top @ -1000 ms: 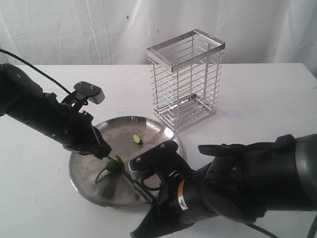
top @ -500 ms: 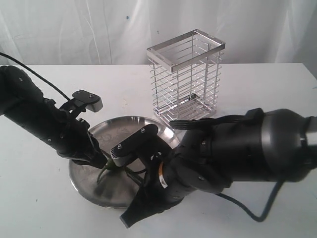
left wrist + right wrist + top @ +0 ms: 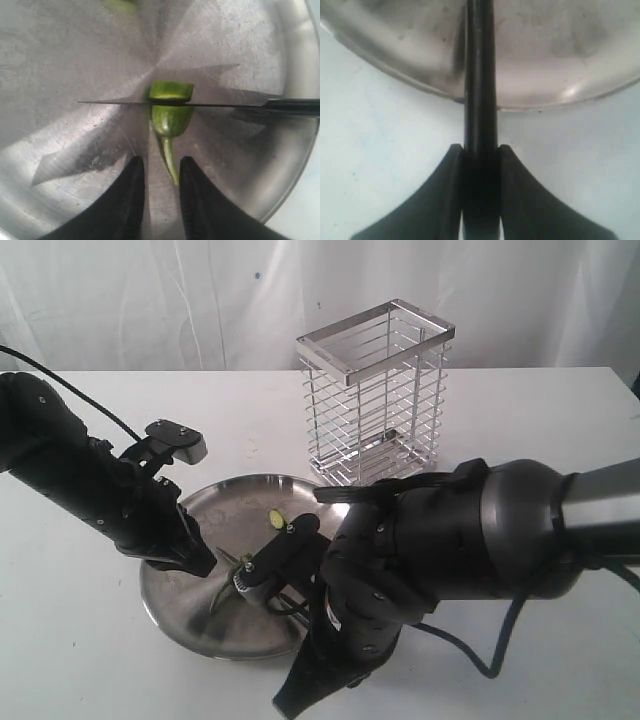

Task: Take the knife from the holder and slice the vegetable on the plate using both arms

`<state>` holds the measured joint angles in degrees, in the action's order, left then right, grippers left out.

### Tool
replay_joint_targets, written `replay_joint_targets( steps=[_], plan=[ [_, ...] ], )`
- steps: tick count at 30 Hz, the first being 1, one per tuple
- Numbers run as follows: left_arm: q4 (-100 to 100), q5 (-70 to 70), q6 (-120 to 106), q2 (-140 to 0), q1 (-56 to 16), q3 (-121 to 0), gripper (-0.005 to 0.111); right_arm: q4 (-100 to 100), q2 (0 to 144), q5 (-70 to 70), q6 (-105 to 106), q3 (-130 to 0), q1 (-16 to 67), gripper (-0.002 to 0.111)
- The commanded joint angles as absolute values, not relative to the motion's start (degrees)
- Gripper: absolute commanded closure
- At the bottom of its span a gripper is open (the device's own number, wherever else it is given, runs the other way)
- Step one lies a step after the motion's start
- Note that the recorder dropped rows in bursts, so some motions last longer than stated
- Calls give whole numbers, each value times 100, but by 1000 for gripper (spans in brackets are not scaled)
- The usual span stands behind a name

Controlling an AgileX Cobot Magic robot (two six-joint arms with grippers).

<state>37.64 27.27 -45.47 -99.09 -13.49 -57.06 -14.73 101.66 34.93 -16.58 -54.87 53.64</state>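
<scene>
Lying on the steel plate (image 3: 65,65) on the white bench (image 3: 370,125), the green chilli (image 3: 170,117) has the black knife (image 3: 480,75) blade across it. Right fingers (image 3: 447,190) clamp the handle; left fingers (image 3: 127,200) stand parted around the stem tip, gripping nothing.

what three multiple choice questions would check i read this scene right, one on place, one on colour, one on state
1. Where does the knife lie?
A) across the chilli on the plate
B) in the wire basket
C) flat on the table

2. What colour is the chilli?
A) red
B) green
C) yellow

3. What state is the right tool in?
A) open and empty
B) shut on the knife
C) shut on the chilli

Answers:
1 A, the left wrist view shows the blade crossing the chilli.
2 B, it is glossy green.
3 B, the right wrist view shows it clamped on the black handle.
</scene>
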Motion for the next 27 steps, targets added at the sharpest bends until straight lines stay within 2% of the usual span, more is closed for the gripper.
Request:
replay_joint_targets(
  steps=[1, 13, 21, 27],
  plan=[
    [3779, 2796, -4490, -9870, -1378, -5666, 76, -1495, 10070, 3933, -1530, -5526, 5360, 108],
    [3803, 2762, -4472, -9870, -1378, -5666, 76, -1404, 9739, 5099, -1103, -5526, 5360, 108],
    [3885, 2751, -4473, -9870, -1378, -5666, 76, -1361, 9924, 4648, -905, -5596, 5360, 108],
    [3885, 2740, -4473, -9870, -1378, -5666, 76, -1381, 10306, 4612, -637, -6218, 5360, 108]
  ],
)
